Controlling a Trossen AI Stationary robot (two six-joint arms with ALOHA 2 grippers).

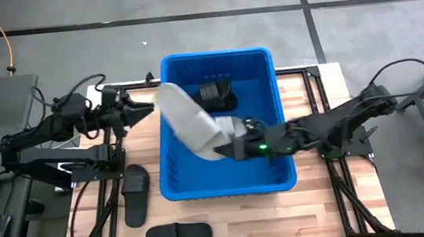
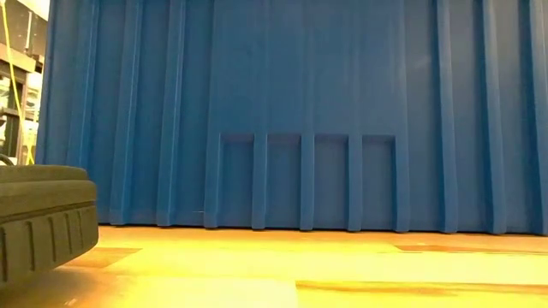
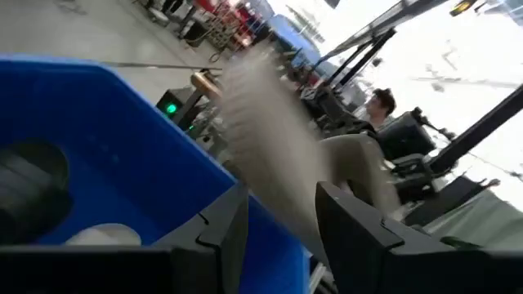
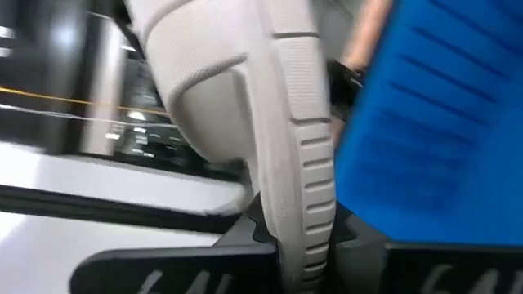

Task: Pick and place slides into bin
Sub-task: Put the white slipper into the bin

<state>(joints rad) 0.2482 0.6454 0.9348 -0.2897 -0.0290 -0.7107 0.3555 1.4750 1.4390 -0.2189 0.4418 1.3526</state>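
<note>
fingers of the right gripper clench a grey slide's edge over the bin; left fingers released. best lower it flat before letting go.

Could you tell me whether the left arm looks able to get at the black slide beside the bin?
Probably yes: the black slide lies bare on the table, and the left gripper holds nothing.

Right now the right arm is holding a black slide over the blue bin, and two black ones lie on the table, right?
Not quite: the slide held by the right gripper over the bin is light grey, as the high view shows. The two on the table are black.
</note>
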